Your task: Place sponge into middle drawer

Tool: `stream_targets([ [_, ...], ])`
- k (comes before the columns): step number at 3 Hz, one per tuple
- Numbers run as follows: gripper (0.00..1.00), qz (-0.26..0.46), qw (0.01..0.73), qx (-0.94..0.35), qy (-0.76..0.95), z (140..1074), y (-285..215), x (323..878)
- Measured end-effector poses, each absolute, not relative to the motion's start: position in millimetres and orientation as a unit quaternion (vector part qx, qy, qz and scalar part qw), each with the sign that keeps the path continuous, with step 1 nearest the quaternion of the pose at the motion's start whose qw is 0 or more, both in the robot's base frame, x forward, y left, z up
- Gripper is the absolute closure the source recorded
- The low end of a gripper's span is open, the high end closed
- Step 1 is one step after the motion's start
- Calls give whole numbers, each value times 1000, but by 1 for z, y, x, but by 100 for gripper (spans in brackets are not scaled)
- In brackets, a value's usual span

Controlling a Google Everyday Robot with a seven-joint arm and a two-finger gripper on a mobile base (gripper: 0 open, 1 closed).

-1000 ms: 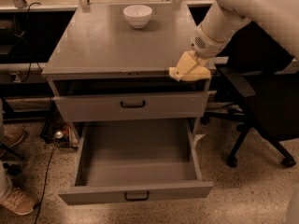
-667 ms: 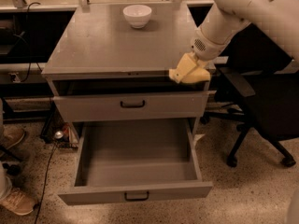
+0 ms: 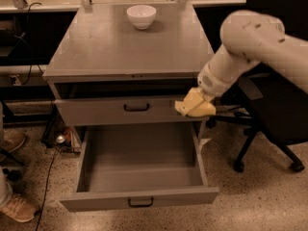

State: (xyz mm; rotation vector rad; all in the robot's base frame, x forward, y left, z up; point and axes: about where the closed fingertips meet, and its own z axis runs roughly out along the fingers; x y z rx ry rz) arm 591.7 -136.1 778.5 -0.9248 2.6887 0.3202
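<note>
view from in front of the grey desk (image 3: 120,47). the hand (image 3: 199,99), at the end of the pale arm (image 3: 240,47) reaching in from the right, hangs in the air off the desk's front right corner and is clamped on the sponge (image 3: 193,108). its fingers are mostly hidden behind the foam. the sponge, pale yellow and tilted, juts out to the left of and just below the hand, in front of the right end of the upper drawer (image 3: 96,110). that drawer lies level with the hand and to its left, with a dark gap above its front; what it holds cannot be seen.

the middle drawer (image 3: 96,202) lies below the hand and to its left, pulled far out towards the viewer. its bare grey floor and side walls show, and the sponge is above its back right corner, not inside it. a black bar handle (image 3: 141,202) sits on its front.

a white bowl (image 3: 141,16) stands on the desk top, well above and to the left of the hand; its inside cannot be made out. a black office chair (image 3: 274,105) stands to the right of the hand, behind the arm.
</note>
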Motion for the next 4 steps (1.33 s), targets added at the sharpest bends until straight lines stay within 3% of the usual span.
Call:
stream_targets([
  [1, 100, 162, 135, -317, 925, 727, -115, 569],
  [2, 100, 162, 135, -317, 925, 727, -116, 569],
  [4, 100, 316, 186, -318, 875, 657, -48, 537],
])
